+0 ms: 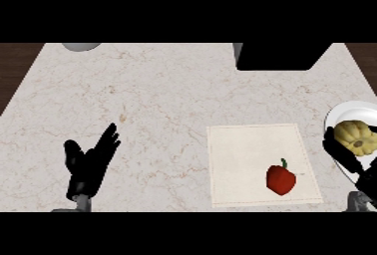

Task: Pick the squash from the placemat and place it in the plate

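1. We count one squash (355, 137): pale yellow, ribbed, lying on the plate (346, 110) at the right edge of the counter (147, 99).
2. One plate: white, round, partly cut off by the view's right edge.
3. One placemat (250, 149): cream, rectangular, right of centre and just left of the plate.
4. One red pepper (281, 178) with a green stem, lying on the placemat's lower right part.
5. Two hands in view, one on each side.
6. Right hand (344, 158): at the lower right, over the plate's near edge. Its dark fingers run alongside the left and lower side of the squash, right against it. We cannot tell whether they are curled round the squash or spread apart from it; too much is cut off by the edge.
7. Left hand (88, 162): lower left over bare counter, fingers straight and pointing up, thumb out to the side. It holds nothing and touches nothing; we read it as resting.
8. Far edge: one grey rounded object (81, 46) at top left, one black block (283, 56) at top right, both partly cropped.
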